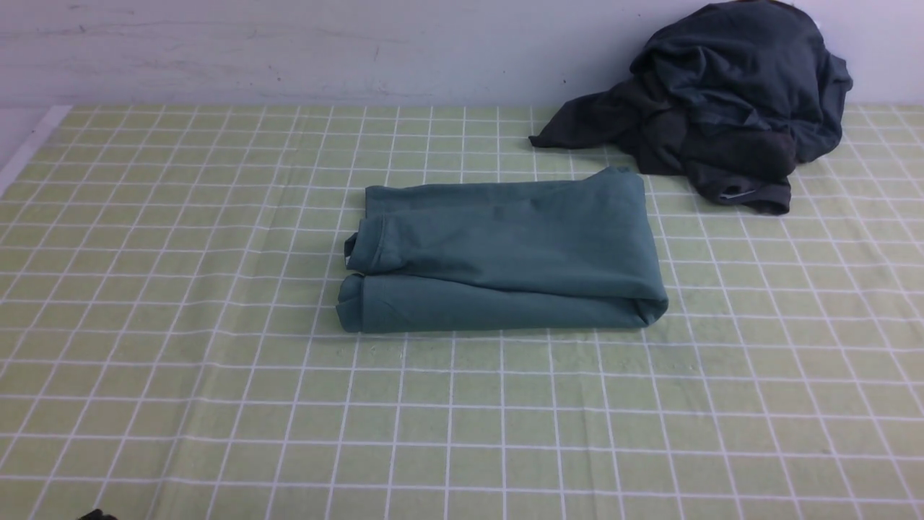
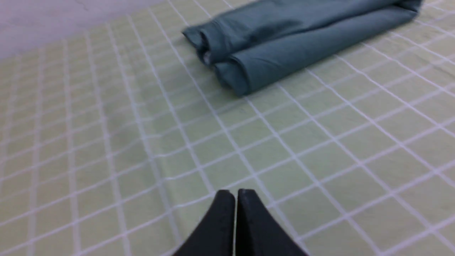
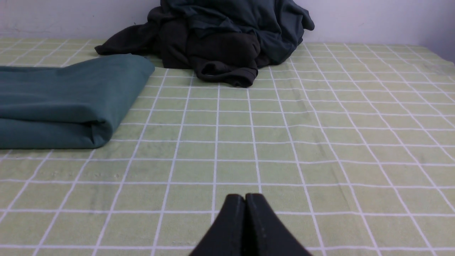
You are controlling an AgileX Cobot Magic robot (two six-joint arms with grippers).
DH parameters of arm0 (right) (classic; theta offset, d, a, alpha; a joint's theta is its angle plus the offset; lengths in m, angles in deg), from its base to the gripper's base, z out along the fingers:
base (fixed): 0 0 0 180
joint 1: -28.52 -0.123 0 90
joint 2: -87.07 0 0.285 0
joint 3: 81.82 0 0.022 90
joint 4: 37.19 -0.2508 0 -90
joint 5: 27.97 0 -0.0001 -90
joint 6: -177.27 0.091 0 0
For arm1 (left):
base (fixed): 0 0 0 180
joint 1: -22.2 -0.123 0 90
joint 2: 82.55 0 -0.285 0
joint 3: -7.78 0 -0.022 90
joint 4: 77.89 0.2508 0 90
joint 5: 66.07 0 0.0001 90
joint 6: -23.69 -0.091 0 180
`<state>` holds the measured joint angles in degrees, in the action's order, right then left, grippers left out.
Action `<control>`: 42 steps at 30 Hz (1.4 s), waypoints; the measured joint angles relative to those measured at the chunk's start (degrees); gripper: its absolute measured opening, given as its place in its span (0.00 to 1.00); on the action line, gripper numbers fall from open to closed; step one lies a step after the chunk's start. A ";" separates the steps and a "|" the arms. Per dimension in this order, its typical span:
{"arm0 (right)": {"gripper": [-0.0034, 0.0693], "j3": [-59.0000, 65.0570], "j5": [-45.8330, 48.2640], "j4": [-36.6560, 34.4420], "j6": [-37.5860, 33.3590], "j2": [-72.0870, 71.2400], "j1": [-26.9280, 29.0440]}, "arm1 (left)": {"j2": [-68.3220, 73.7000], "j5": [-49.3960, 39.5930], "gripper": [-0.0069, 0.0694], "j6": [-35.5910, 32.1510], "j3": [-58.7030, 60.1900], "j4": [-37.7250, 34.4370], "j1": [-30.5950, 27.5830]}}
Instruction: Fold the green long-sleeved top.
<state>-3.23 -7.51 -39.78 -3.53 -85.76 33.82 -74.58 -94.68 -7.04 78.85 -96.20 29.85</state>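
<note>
The green long-sleeved top [image 1: 505,249] lies folded into a compact rectangle at the middle of the table; it also shows as a folded bundle in the left wrist view [image 2: 291,39] and the right wrist view [image 3: 67,99]. My left gripper [image 2: 236,193] is shut with nothing in it, above bare cloth well short of the top. My right gripper [image 3: 245,197] is likewise shut and empty, off to the top's right side. Only a bit of my left arm shows in the front view, at the bottom left edge.
A dark charcoal-grey heap of clothes [image 1: 722,101] sits at the back right against the wall, also seen in the right wrist view [image 3: 220,39]. A light green checked tablecloth [image 1: 216,404] covers the table. The table's left edge [image 1: 29,144] shows at the far left.
</note>
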 joint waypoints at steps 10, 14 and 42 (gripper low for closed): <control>0.03 0.00 0.11 -0.14 0.00 0.00 0.00 | -0.81 19.64 0.09 10.17 7.65 16.05 -7.14; 0.03 0.00 0.11 -0.14 0.00 0.00 0.00 | -0.81 10.97 0.09 18.29 7.79 16.77 -8.74; 0.03 0.00 0.11 -0.27 0.00 0.00 0.00 | -0.81 7.77 0.09 28.32 7.32 19.34 -7.75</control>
<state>-3.23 -7.39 -40.05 -3.53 -85.76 33.82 -75.39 -86.90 21.27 86.17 -76.86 22.09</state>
